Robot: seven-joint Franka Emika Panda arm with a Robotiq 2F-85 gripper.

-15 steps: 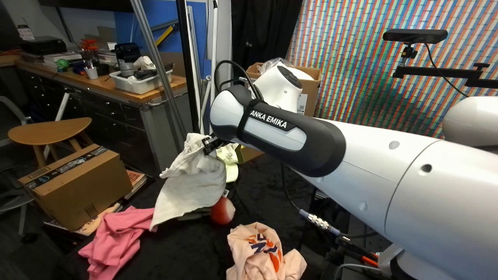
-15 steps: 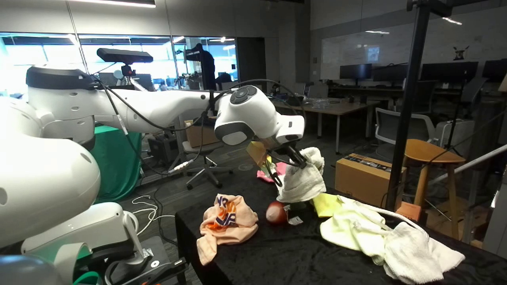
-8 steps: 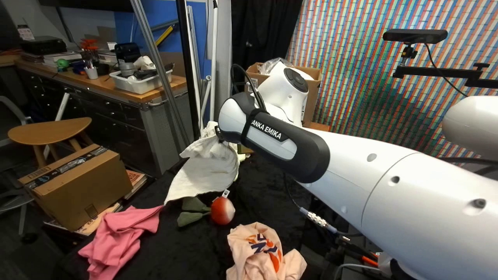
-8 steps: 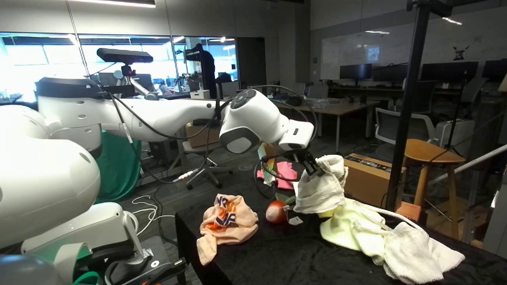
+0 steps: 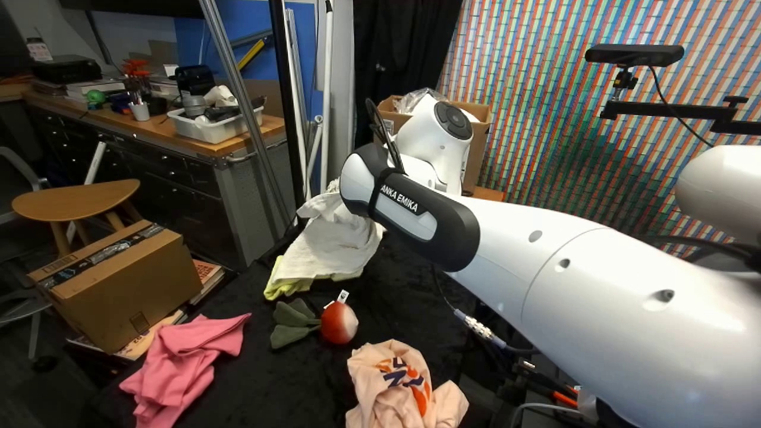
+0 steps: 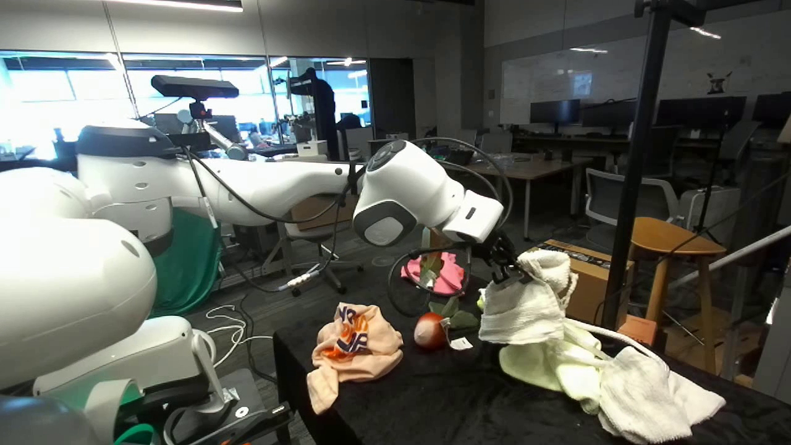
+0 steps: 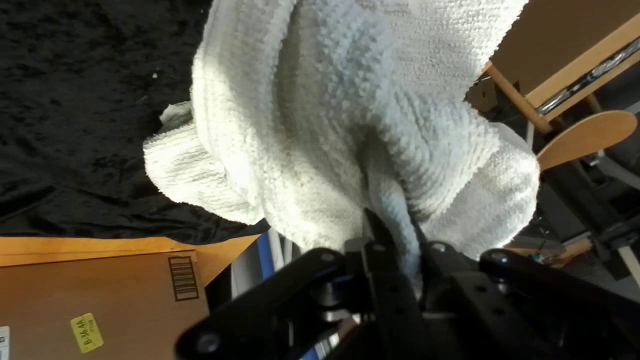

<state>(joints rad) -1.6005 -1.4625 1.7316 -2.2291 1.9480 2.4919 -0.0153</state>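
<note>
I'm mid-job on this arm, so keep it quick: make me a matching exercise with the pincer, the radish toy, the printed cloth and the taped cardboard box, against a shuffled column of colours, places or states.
Column one
1. pincer
2. radish toy
3. printed cloth
4. taped cardboard box

Column two
A. peach, crumpled
B. next to the wooden stool
C. red fading to white
D. shut on a white towel

Right pairs: 1-D, 2-C, 3-A, 4-B
</note>
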